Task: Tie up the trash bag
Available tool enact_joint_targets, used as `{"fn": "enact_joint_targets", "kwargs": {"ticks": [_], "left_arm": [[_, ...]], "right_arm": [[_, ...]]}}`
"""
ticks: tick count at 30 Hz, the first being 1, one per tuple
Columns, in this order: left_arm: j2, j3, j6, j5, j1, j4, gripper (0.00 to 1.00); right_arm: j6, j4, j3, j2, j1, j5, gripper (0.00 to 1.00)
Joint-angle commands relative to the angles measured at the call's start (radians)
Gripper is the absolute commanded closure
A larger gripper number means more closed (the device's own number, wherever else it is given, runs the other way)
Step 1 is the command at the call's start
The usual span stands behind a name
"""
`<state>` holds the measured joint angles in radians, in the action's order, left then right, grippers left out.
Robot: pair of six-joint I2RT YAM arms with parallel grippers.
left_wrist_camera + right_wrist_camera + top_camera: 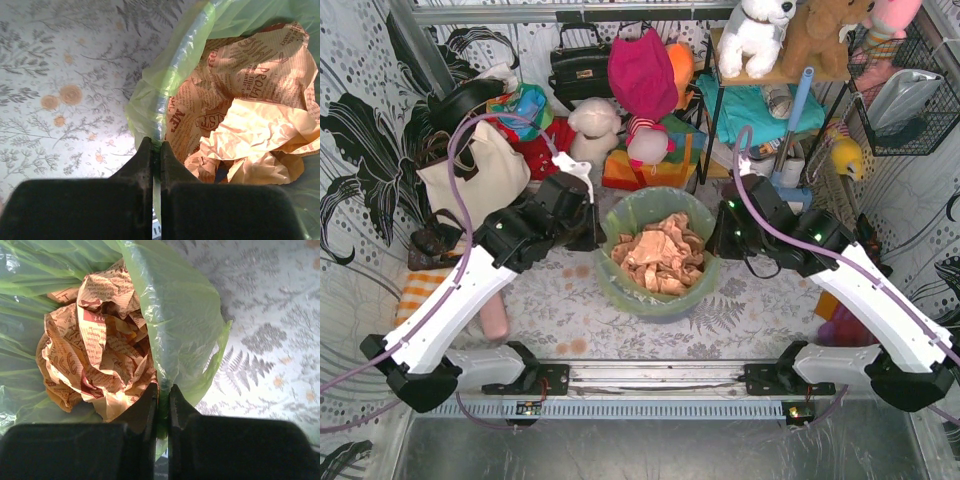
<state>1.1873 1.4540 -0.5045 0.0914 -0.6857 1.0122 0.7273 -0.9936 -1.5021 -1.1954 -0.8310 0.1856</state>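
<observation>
The trash bag [655, 295] is thin lime-green plastic lining a round bin in the middle of the table, its mouth open, with crumpled tan printed paper [660, 255] inside. My left gripper [592, 237] is at the bag's left rim and is shut on a fold of green plastic [165, 95], which runs between its fingers [144, 155]. On the opposite rim my right gripper [717, 240] is shut on green plastic [180, 315] pinched between its fingers [176, 400]. Both wrist views show the paper [250, 115] [95, 340] beside the jaws.
A cream tote with black straps [470, 175] stands at the back left. Soft toys, a red-pink hat [642, 75] and a black handbag [580, 70] crowd the back. A shelf rack [770, 110] stands back right. A fern-patterned cloth [570, 310] covers the table.
</observation>
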Motion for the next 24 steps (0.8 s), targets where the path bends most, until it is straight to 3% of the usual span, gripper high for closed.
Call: {"fn": "enact_joint_targets", "kwargs": {"ticks": [1, 14, 16, 24], "left_arm": [[0.049, 0.017, -0.035, -0.173, -0.098, -0.158, 1.00], [0.140, 0.122, -0.007, -0.077, -0.103, -0.067, 0.99], [0.150, 0.142, -0.005, -0.057, -0.103, -0.061, 0.91], [0.184, 0.203, 0.011, -0.002, -0.087, -0.029, 0.73]], "right_arm": [[0.065, 0.076, 0.013, 0.035, -0.054, -0.167, 1.00], [0.101, 0.050, 0.094, 0.096, -0.056, -0.200, 1.00], [0.098, 0.053, 0.094, 0.092, -0.056, -0.199, 0.99], [0.064, 0.019, 0.038, 0.095, -0.056, -0.110, 0.55]]}}
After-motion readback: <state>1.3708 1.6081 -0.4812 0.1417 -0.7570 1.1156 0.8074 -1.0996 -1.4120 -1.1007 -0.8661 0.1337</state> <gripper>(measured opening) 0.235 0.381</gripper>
